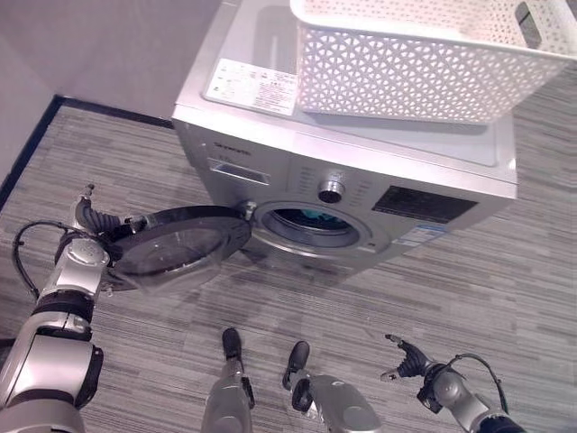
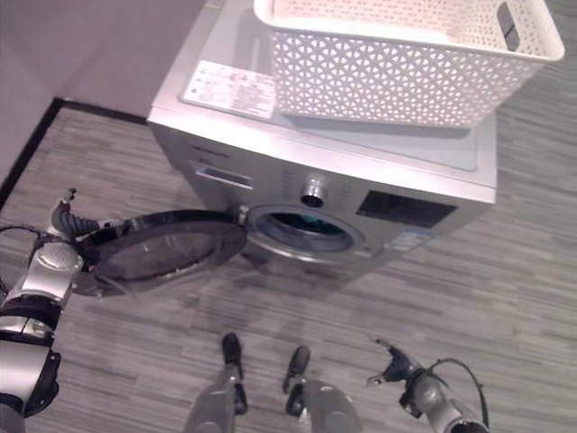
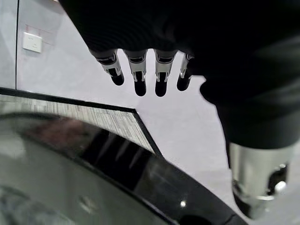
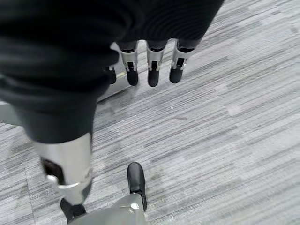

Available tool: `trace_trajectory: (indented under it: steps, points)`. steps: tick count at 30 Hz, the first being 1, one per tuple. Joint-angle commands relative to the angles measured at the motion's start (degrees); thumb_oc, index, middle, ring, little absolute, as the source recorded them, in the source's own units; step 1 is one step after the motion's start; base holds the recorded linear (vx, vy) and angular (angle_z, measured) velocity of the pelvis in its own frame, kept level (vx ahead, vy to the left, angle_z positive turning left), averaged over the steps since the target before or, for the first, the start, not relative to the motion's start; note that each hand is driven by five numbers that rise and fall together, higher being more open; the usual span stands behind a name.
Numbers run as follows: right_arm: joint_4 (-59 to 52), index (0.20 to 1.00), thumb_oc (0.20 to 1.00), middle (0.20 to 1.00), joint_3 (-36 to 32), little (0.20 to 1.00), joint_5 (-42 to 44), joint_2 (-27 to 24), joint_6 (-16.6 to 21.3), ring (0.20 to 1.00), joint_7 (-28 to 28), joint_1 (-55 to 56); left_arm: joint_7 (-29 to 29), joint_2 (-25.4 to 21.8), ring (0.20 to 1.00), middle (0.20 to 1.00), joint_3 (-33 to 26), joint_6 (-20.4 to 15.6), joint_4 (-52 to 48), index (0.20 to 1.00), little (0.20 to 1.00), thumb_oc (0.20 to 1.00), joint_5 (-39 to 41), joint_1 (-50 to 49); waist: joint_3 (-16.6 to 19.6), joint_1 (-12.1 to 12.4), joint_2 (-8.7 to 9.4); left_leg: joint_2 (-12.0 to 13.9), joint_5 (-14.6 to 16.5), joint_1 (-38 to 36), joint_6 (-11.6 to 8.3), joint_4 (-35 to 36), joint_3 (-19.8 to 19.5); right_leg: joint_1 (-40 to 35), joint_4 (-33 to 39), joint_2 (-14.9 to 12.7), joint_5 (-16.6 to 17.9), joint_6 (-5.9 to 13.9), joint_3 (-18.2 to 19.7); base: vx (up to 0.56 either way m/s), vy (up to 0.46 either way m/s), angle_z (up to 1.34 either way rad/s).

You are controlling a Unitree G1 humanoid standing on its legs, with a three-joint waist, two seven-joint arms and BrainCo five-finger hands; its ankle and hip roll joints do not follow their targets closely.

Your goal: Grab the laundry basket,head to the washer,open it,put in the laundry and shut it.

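A white lattice laundry basket [image 1: 424, 63] stands on top of the silver front-loading washer [image 1: 270, 153]. The washer's round dark-rimmed door [image 1: 180, 244] hangs wide open, swung out to the left. Something blue-green shows inside the drum opening [image 1: 314, 219]. My left hand [image 1: 95, 221] is at the door's outer edge, open; in the left wrist view its fingers [image 3: 140, 75] are straight above the door rim [image 3: 140, 173]. My right hand [image 1: 407, 363] hangs low at the lower right, open and holding nothing, with its fingers [image 4: 152, 65] over the floor.
A grey wall with a dark skirting line [image 1: 36, 135] runs along the left, close to the open door. Grey striped floor [image 1: 505, 280] spreads in front of and to the right of the washer. A wall socket [image 3: 33, 42] appears in the left wrist view.
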State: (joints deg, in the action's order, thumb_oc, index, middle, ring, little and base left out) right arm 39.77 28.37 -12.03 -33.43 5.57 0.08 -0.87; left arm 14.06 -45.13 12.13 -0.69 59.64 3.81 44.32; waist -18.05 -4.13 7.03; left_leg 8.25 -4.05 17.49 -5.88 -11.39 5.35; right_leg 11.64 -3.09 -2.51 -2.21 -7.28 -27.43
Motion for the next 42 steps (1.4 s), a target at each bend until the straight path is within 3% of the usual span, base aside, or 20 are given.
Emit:
trace_trajectory:
  steps: [1,5,17,19,22,23,24,26,30,31,32,36,42]
  points:
    - [3.0,1.0,1.0,1.0,-3.1,1.0,1.0,-3.6,1.0,1.0,-1.9,4.7,3.0,-0.2,1.0,1.0,0.1,-4.9,1.6,1.0,1.0,1.0,3.5,8.6,2.8,-5.2,-2.53,2.5,4.8,-6.5,0.26,10.8,7.2,5.4,3.4,-3.9,3.8,12.09,4.6,-0.3,0.261,0.21]
    - [-1.1,1.0,1.0,1.0,-2.5,1.0,0.0,-5.0,1.8,1.0,-1.8,4.8,2.7,-1.7,1.0,1.0,0.6,-5.5,3.9,1.0,1.0,1.0,3.9,10.7,2.3,-5.7,-1.32,2.0,3.7,-5.5,0.41,12.9,9.5,8.7,2.5,-4.7,5.7,12.57,6.4,-0.12,0.104,-0.17]
    - [-7.2,1.0,1.0,1.0,0.6,1.0,-0.6,-7.1,2.3,1.0,-0.2,4.0,-4.0,0.9,1.0,1.0,4.3,-2.3,11.0,1.0,1.0,1.0,2.2,11.5,-1.7,-5.3,0.03,0.0,4.0,-7.3,1.31,12.4,9.2,6.4,2.4,-6.0,6.8,12.86,6.7,-0.02,0.03,-0.09]
    - [-5.4,1.0,1.0,1.0,0.7,1.0,-1.1,-7.4,0.7,1.0,0.6,2.3,-12.3,2.7,1.0,1.0,6.1,1.2,16.9,1.0,1.0,1.0,-2.1,8.6,-1.9,-5.3,-0.42,-0.1,3.5,-8.8,1.18,13.8,9.3,5.3,2.7,-5.8,6.8,12.97,6.5,0.04,0.0,0.0]
    - [-5.0,1.0,1.0,1.0,0.1,1.0,-1.4,-7.7,0.2,1.0,1.1,2.0,-15.1,3.3,1.0,1.0,6.1,2.0,18.7,1.0,1.0,1.0,-4.3,6.5,-1.8,-5.1,-0.66,0.0,3.5,-9.5,1.16,14.1,9.4,4.8,2.9,-5.6,6.8,12.98,6.7,0.03,0.009,-0.04]
    - [-5.1,1.0,1.0,1.0,-1.1,1.0,-1.6,-8.7,-0.4,1.0,2.1,2.1,-19.3,4.1,1.0,1.0,6.3,3.1,19.7,1.0,1.0,1.0,-7.4,2.6,-1.5,-5.2,-0.95,0.2,3.7,-10.4,1.19,14.1,9.6,4.3,2.9,-5.5,6.8,12.93,7.0,0.03,0.004,-0.03]
    - [-5.1,1.0,1.0,1.0,-1.1,1.0,-1.6,-8.8,-0.5,1.0,2.1,2.1,-19.3,4.1,1.0,1.0,6.3,3.2,19.7,1.0,1.0,1.0,-7.4,2.5,-1.5,-5.2,-0.97,0.2,3.7,-10.4,1.19,14.1,9.6,4.3,2.9,-5.5,6.8,12.93,7.0,0.07,0.003,-0.03]
    - [-7.9,1.0,1.0,1.0,-3.9,1.0,-1.7,-10.7,-0.9,1.0,3.5,3.3,-25.2,7.1,1.0,1.0,5.9,3.7,17.1,1.0,1.0,1.0,-8.2,-5.0,-0.9,-5.6,-1.43,0.4,4.4,-11.4,1.13,13.7,9.9,3.6,2.4,-5.3,6.2,12.63,7.3,0.06,-0.011,-0.02]
    - [-8.9,1.0,1.0,1.0,-5.4,1.0,-2.4,-10.7,-1.4,1.0,4.1,4.8,-28.6,11.0,1.0,1.0,6.5,3.1,11.5,1.0,1.0,1.0,-5.3,-12.5,0.2,-5.6,-2.7,0.5,4.9,-12.2,1.22,13.6,10.5,3.1,2.2,-5.2,5.8,12.56,7.6,0.05,0.0,0.01]
    - [-8.0,1.0,1.0,1.0,-5.9,1.0,-2.7,-9.7,-1.3,1.0,4.2,4.6,-28.6,14.4,1.0,1.0,7.3,1.7,7.2,1.0,1.0,1.0,-1.5,-16.2,1.2,-5.6,-3.56,0.5,5.1,-12.7,1.29,13.8,10.9,2.9,2.1,-5.1,5.4,12.51,7.8,0.08,0.014,0.02]
    - [-8.0,1.0,1.0,1.0,-5.9,1.0,-2.8,-9.8,-1.3,1.0,4.1,4.7,-28.5,14.4,1.0,1.0,7.3,1.8,7.0,1.0,1.0,1.0,-1.4,-16.4,1.4,-5.6,-3.62,0.5,5.1,-12.7,1.28,13.8,10.9,2.9,2.1,-5.1,5.4,12.51,7.8,0.09,0.014,-0.03]
    - [-4.1,1.0,1.0,1.0,-4.8,1.0,-4.2,-7.3,-0.7,1.0,3.1,2.7,-23.1,22.2,1.0,1.0,9.4,-1.7,0.0,1.0,1.0,1.0,6.7,-20.2,3.8,-5.8,-5.19,0.3,5.7,-13.8,1.72,14.1,11.9,2.3,2.5,-4.7,5.1,12.6,8.8,0.08,0.017,-0.03]
    - [0.5,1.0,1.0,1.0,-2.3,1.0,-5.2,-3.7,-0.5,1.0,1.4,-0.3,-17.5,31.1,1.0,1.0,12.8,-4.3,-3.2,1.0,1.0,1.0,10.8,-19.5,6.7,-7.0,-7.04,0.0,6.6,-15.7,2.02,14.6,14.8,1.7,4.4,-3.5,5.6,12.95,11.2,0.08,0.02,-0.35]
